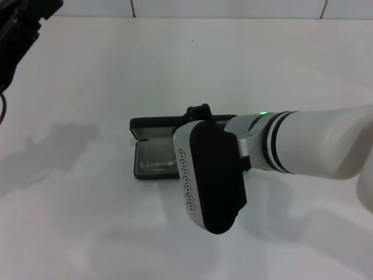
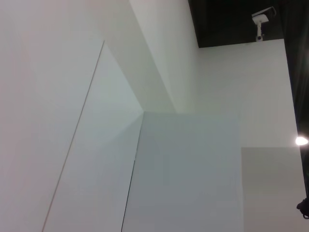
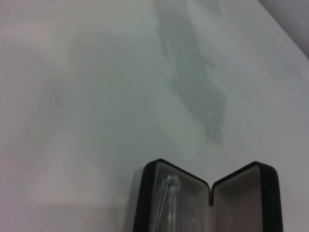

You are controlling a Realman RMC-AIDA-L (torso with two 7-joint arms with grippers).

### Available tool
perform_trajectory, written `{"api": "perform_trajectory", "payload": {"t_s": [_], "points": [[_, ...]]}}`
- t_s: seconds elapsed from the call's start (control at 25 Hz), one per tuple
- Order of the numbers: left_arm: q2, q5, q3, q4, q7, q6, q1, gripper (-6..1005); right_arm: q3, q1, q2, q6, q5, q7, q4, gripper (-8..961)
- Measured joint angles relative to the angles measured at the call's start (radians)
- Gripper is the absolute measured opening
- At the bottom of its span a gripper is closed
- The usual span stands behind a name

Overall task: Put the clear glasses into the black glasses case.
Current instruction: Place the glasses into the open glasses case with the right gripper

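Centrally in the head view, black rectangular hinged hard case with rounded corners (image 1: 152, 146) lying open on the white table (image 1: 87, 76), lid stood up along its far edge, grey lining showing in the tray. Inside the tray, fully transparent colourless plastic glasses (image 3: 169, 200), seen in the right wrist view as a faint glassy shape lying along the left half of the case, at the bottom middle of the frame. Over the right end of the case, right gripper (image 1: 198, 112) on its white arm reaching in from the right edge; fingers mostly hidden behind the black-and-white wrist housing, so cannot tell whether released or clenched. Upper left corner of the head view: dark left arm, parked well apart from the case; its gripper unseen
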Motion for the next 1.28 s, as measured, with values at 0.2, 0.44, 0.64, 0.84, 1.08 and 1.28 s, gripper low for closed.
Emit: {"api": "perform_trajectory", "payload": {"t_s": [0.2,0.44,0.64,0.84,1.08,1.28], "points": [[-0.003,0.002,0.0,0.0,0.0,0.0,-0.003,121,0.0,0.001,0.0,0.0,-0.001,0.001,0.029,246],[-0.008,0.002,0.002,-0.001,0.0,0.002,0.006,123,0.003,0.007,0.0,0.015,0.007,0.004,0.068,245],[-0.013,0.003,0.003,-0.001,0.0,0.002,0.007,124,0.001,0.006,0.0,0.02,0.011,0.007,0.074,245],[-0.013,0.005,0.005,-0.001,0.0,0.002,0.007,126,-0.003,0.004,0.0,0.02,0.012,0.008,0.073,245],[-0.015,0.005,0.005,-0.001,0.001,0.002,0.014,127,-0.003,0.0,0.0,0.018,0.013,0.009,0.069,244],[-0.017,0.005,0.006,-0.001,0.005,0.002,0.016,128,-0.001,0.0,0.0,0.02,0.024,0.009,0.068,244]]}}
